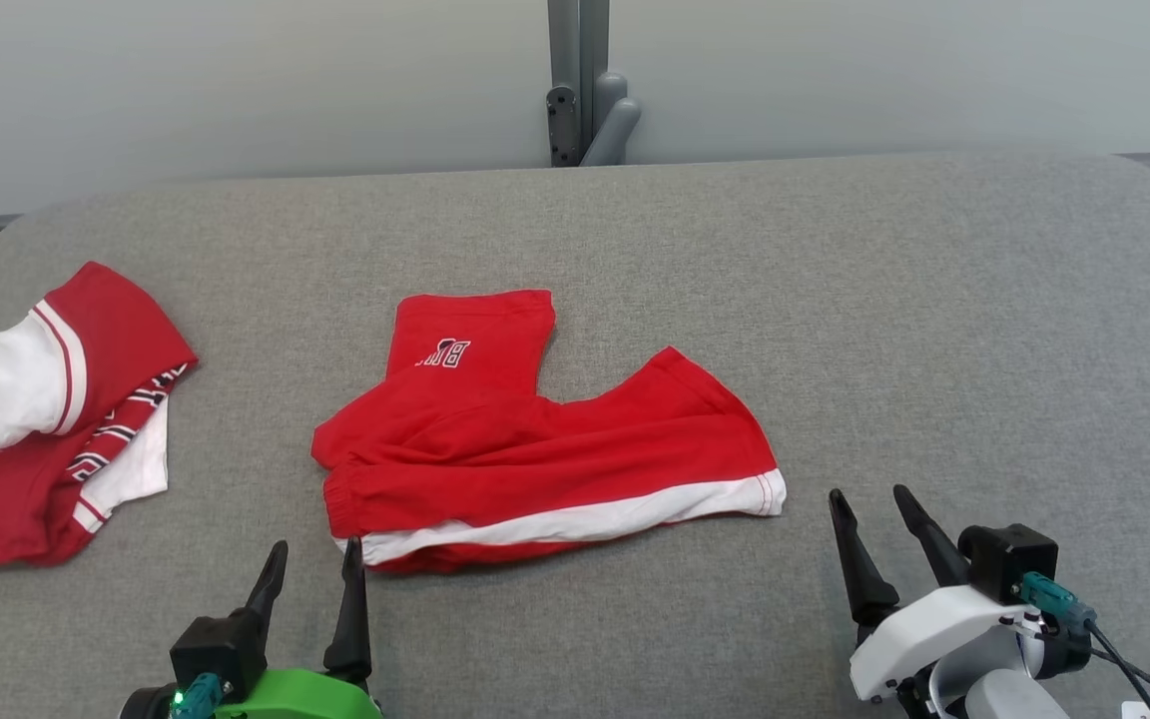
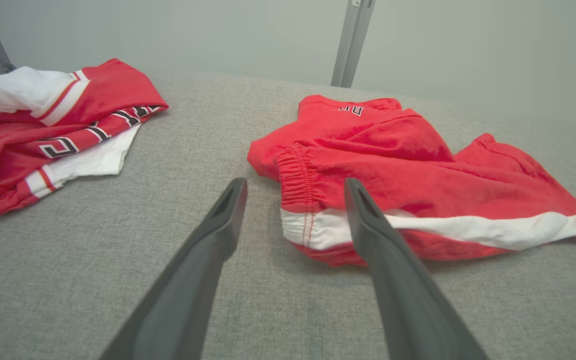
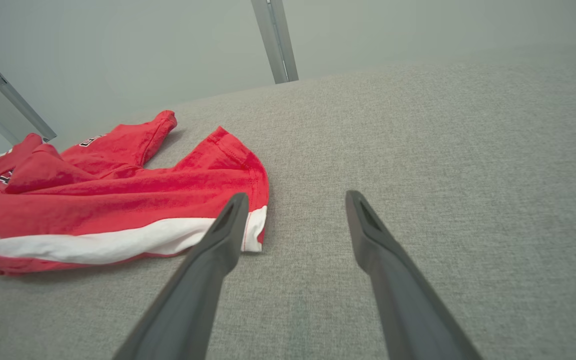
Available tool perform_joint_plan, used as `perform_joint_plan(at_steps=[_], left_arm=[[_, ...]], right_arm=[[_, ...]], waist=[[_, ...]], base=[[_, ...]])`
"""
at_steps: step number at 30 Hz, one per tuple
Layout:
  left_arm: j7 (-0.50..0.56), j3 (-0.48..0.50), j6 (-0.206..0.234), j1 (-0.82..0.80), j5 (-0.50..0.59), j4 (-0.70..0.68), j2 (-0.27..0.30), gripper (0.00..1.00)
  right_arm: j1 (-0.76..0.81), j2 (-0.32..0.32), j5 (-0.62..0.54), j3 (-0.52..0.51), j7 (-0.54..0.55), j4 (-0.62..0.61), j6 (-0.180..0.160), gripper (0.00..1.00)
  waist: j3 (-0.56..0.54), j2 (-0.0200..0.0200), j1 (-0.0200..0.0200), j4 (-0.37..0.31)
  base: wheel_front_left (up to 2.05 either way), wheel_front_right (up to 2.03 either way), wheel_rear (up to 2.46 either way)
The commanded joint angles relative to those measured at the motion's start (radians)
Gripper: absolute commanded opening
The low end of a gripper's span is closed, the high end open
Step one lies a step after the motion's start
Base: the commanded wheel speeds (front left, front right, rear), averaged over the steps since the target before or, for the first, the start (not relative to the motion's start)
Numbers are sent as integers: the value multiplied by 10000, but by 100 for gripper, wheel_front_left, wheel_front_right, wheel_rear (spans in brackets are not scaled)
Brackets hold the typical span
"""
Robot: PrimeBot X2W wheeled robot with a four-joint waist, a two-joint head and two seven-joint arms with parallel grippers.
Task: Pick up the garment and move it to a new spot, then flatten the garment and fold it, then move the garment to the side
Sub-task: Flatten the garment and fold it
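The garment (image 1: 535, 439) is a pair of red shorts with a white side stripe, lying rumpled and partly folded over in the middle of the grey table (image 1: 835, 300). One leg with white lettering points away from me. My left gripper (image 1: 313, 567) stands open just off the waistband corner (image 2: 303, 200), its right finger overlapping that corner in the left wrist view. My right gripper (image 1: 869, 514) is open and empty, a little to the right of the shorts' hem (image 3: 253, 200). Nothing is between either pair of fingers.
A second pile of red and white clothing (image 1: 46, 419) lies at the table's left edge, also visible in the left wrist view (image 2: 53, 135). A grey metal post (image 1: 580, 80) rises behind the far edge. Bare grey cloth spreads across the right half.
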Motion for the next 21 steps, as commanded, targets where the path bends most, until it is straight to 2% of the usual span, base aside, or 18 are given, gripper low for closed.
perform_joint_plan(at_steps=[1, 14, 21], left_arm=[[1, 59, 58, 220, 122, -100, 39, 100], [1, 25, 84, 651, 355, -285, 39, 100], [1, -52, -66, 264, -159, -175, 39, 100]], right_arm=[[165, -2, -27, 21, 10, -64, -10, 100], [507, 105, -572, 241, 10, -381, -12, 100], [213, 162, -488, 420, 10, -386, -12, 100]], waist=[[-193, 0, 0, -151], [-420, 0, 0, -269], [83, 0, 0, -258]], base=[[0, 0, 0], [0, 0, 0], [0, 0, 0]])
